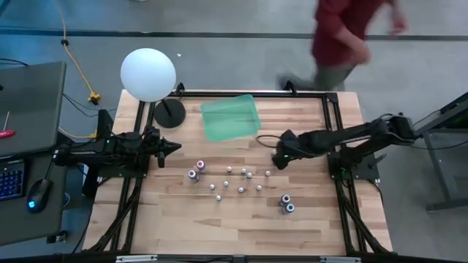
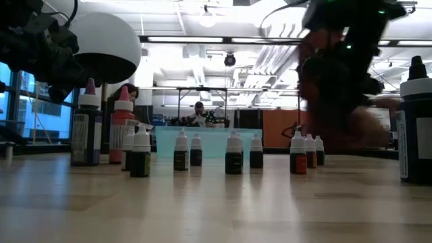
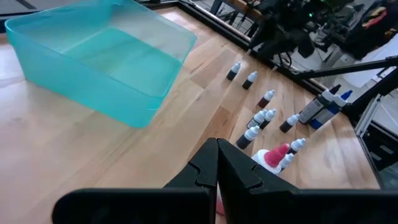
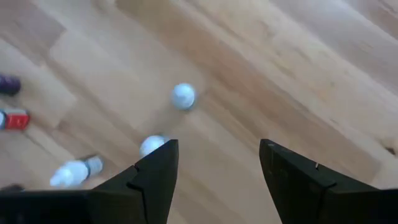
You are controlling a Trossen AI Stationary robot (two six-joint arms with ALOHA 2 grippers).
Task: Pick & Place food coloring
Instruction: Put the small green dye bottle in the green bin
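Note:
Several tiny food coloring bottles [image 1: 238, 179] with whitish caps stand upright on the wooden table's middle; the low view shows them in a loose row [image 2: 233, 154]. Slightly larger bottles stand at the group's left [image 1: 196, 170] and near right [image 1: 287, 203]. My right gripper [image 1: 278, 159] hangs open above the table, just right of the group and slanting down; in its wrist view [image 4: 217, 162] white caps [image 4: 183, 95] lie ahead of and beside the fingers, which touch nothing. My left gripper [image 1: 172, 146] waits at the left, shut [image 3: 217, 165] and holding nothing.
A teal tray [image 1: 230, 117] sits at the far middle of the table. A white globe lamp [image 1: 148, 73] on a black base stands at the far left corner. A person in red [image 1: 344, 36] moves beyond the far edge.

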